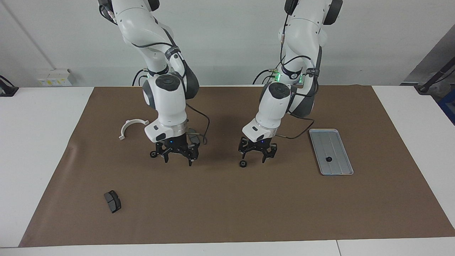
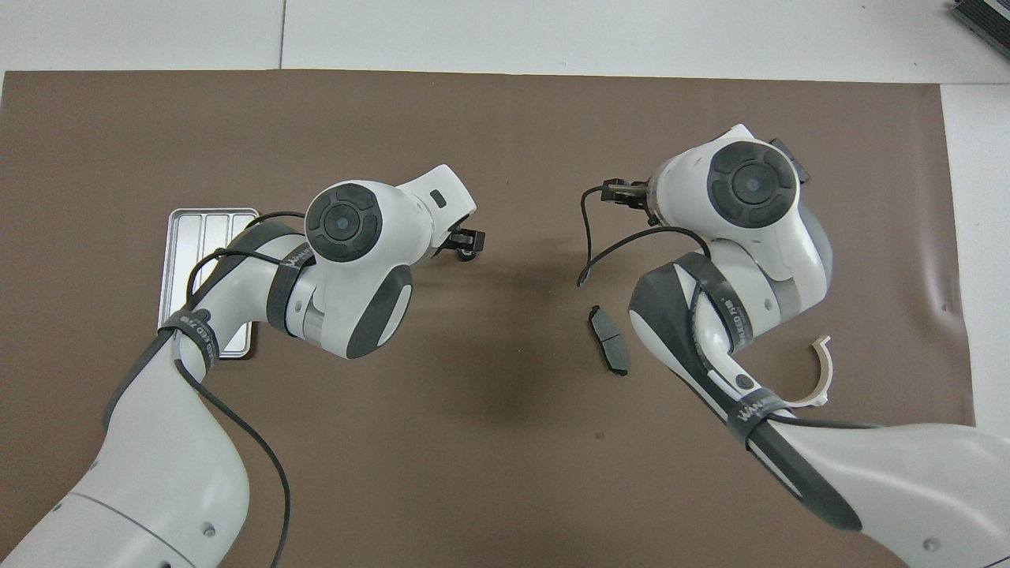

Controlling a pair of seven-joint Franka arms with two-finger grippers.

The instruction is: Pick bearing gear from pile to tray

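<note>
Big brown mat [image 1: 227, 206] covers the table. The flat silver-grey grooved metal tray [image 1: 339, 137] sits toward the left arm's end, one small black ring [image 1: 329, 159] in it. Right gripper [image 1: 176, 159] hangs spread beside another black ring [image 1: 153, 154]. Left gripper [image 1: 257, 155], also spread, hovers over a third ring [image 1: 243, 163].

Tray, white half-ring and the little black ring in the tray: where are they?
Tray [image 1: 339, 142]: facing view, bare grooved floor.
White half-ring [image 1: 128, 126]: facing view, top of its arc.
Black ring [image 1: 329, 159]: facing view, its middle, lying in the tray.
</note>
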